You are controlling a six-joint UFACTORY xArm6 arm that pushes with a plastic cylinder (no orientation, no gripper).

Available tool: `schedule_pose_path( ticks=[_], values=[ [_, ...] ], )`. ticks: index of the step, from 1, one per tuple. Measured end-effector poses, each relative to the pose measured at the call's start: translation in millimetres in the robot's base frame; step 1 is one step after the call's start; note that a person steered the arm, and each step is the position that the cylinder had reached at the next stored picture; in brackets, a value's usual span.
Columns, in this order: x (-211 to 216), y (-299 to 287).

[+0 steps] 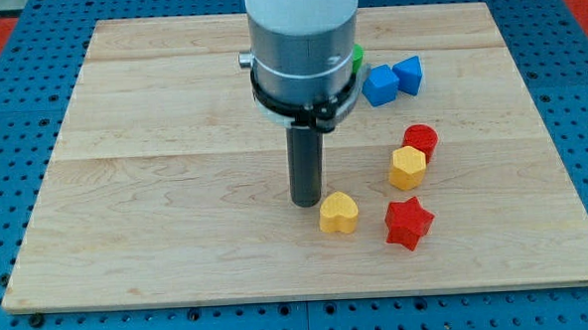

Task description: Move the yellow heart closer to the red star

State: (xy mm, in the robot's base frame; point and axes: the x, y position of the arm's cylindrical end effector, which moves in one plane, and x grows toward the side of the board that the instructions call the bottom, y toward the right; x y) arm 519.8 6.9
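Note:
The yellow heart lies on the wooden board, right of centre and toward the view's bottom. The red star lies a short gap to its right, slightly lower. My tip stands on the board just left of and slightly above the yellow heart, close to it or touching its upper left edge. The rod hangs from the grey and white arm body at the view's top.
A yellow hexagon block and a red cylinder sit above the red star. Two blue blocks lie at the upper right. A green block shows partly behind the arm. The board rests on a blue surface.

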Motion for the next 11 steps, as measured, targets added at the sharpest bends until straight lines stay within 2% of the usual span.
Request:
schedule_pose_path(
  ticks=[7,11],
  values=[
    [36,10],
    [42,69]
  ],
)
